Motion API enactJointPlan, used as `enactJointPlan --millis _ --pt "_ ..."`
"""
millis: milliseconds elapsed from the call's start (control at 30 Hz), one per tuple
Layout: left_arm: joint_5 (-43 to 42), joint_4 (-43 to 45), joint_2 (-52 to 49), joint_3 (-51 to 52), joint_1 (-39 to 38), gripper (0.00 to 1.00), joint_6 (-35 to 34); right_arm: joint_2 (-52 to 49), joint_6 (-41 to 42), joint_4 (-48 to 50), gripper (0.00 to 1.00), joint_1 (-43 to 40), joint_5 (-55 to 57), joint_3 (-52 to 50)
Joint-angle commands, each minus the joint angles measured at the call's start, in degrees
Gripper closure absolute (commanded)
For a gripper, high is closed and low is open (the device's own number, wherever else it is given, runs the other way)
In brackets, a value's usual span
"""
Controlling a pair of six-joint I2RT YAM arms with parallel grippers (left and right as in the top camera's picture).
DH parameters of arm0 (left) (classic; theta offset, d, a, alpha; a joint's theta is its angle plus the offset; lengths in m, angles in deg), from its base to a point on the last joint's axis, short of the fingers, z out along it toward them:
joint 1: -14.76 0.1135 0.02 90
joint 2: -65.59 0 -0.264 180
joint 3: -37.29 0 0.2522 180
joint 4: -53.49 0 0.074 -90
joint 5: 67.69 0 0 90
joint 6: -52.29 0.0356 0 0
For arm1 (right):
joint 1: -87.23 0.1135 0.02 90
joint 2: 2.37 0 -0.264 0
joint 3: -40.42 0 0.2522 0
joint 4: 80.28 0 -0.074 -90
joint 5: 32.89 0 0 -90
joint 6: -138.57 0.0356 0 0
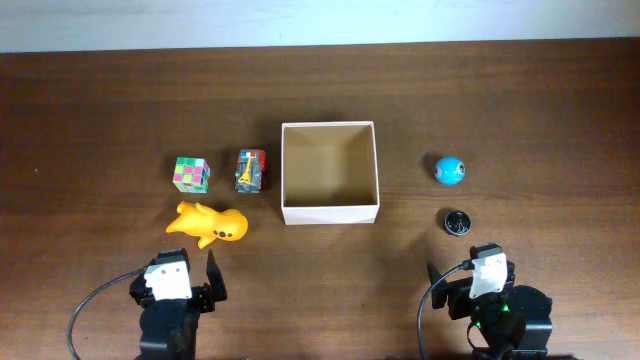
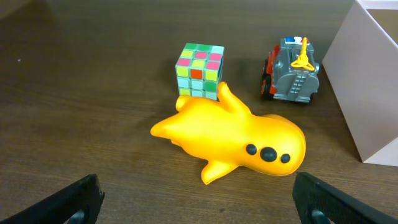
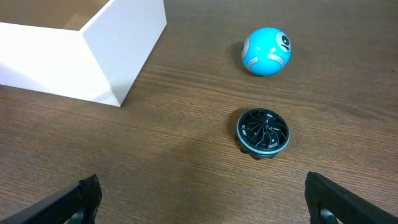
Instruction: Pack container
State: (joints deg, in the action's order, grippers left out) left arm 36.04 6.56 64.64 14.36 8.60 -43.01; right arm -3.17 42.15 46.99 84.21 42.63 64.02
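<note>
Yellow toy [image 1: 208, 223], puzzle cube [image 1: 192, 174], toy truck [image 1: 250, 172], blue ball [image 1: 450, 170], black disc [image 1: 457, 221].

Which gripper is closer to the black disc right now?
Right. The right gripper is just on the robot's side of the black disc; the left gripper is across the container, by the yellow toy.

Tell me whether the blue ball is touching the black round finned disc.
Apart. The right wrist view shows bare brown table between the blue ball and the black disc, which lies nearer the camera.
</note>
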Motion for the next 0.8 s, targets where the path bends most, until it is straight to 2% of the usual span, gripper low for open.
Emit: enactJointPlan --millis 0,133,167,767 --pt "-0.46 0.17 0.61 0.33 -0.24 0.01 1.09 0.59 -0.24 0.0 0.02 -0.37 0.13 -0.31" --pt "-0.46 0.17 0.61 0.33 -0.24 0.01 1.09 0.59 -0.24 0.0 0.02 -0.37 0.13 -0.31" --pt "-0.46 0.17 0.61 0.33 -0.24 0.01 1.09 0.48 -6.36 34.21 0.01 6.78 13.68 -9.46" --pt "-0.46 -0.31 0.55 0.24 -0.24 0.01 1.09 0.44 -6.36 34.23 0.01 6.78 13.68 -9.44"
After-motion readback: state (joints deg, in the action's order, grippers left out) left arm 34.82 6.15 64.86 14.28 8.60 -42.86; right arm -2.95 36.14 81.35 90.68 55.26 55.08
